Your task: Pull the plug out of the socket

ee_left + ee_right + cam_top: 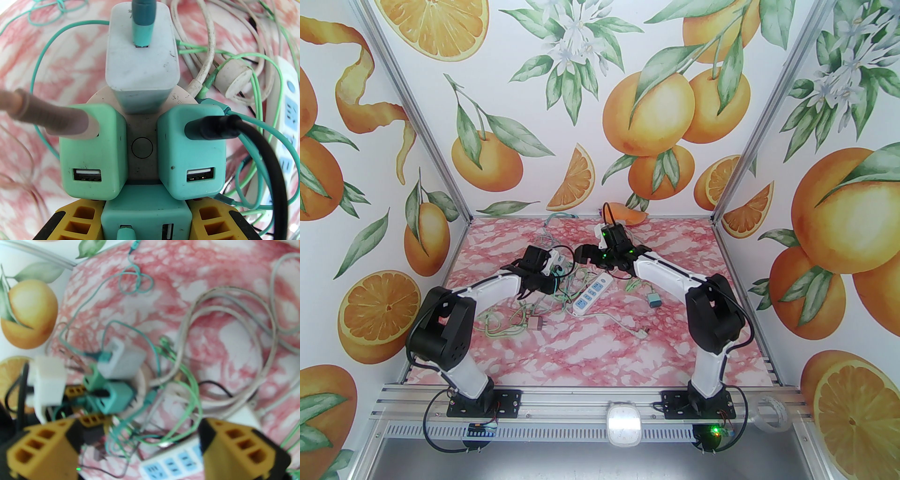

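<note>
**Gripping a teal charger on the round socket hub**

We see the left tool (pixel 147 212) closed on the near teal charger (pixel 131 211), with its yellow fingers (pixel 77 218) pressed against both sides. That charger sits plugged into the round socket hub (pixel 142 131), which lies on the pink marbled desk (pixel 77 58) among tangled green and white cables. Three more chargers are plugged into the hub. A white charger (pixel 140 58) is on the far side. A green charger (pixel 93 152) is on the left, and another teal one (pixel 192 152) on the right carries a black cable (pixel 257 145). In its blurred wrist view, the right tool (pixel 138 427) hangs above the tangle, its fingers spread wide with nothing between them. A white power strip (pixel 593 293) lies just right of the hub.
</note>
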Tool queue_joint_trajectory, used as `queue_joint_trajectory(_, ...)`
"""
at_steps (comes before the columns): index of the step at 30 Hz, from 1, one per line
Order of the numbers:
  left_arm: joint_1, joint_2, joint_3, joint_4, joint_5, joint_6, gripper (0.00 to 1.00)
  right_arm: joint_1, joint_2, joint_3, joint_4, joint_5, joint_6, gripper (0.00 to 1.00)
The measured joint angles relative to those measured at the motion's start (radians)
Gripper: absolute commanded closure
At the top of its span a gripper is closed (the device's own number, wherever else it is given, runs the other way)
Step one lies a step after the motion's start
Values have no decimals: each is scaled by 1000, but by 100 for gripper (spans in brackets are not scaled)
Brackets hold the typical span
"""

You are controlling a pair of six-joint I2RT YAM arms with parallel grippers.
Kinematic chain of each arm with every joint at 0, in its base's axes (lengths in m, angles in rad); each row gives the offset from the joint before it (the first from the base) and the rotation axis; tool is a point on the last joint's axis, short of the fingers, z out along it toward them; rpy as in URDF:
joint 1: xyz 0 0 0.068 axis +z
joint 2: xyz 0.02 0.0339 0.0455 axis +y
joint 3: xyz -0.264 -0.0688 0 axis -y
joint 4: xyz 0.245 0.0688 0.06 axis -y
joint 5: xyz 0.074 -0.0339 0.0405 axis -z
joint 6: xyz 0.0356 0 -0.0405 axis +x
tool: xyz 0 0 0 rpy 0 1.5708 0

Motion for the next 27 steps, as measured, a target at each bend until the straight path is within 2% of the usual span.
queue_joint_trajectory(5,-7,-11,-12,0,0,-7,54,6,98,63,-2,-71,9,29)
queue_joint_trajectory(9,-7,-11,-11,-1,0,-7,54,22,157,114,-24,-103,4,37)
queue_joint_trajectory(17,-7,-11,-11,-2,2,-7,55,44,185,124,-32,-158,2,38)
queue_joint_trajectory(27,-6,-11,-11,-2,2,-7,56,44,192,111,-14,-160,36,39)
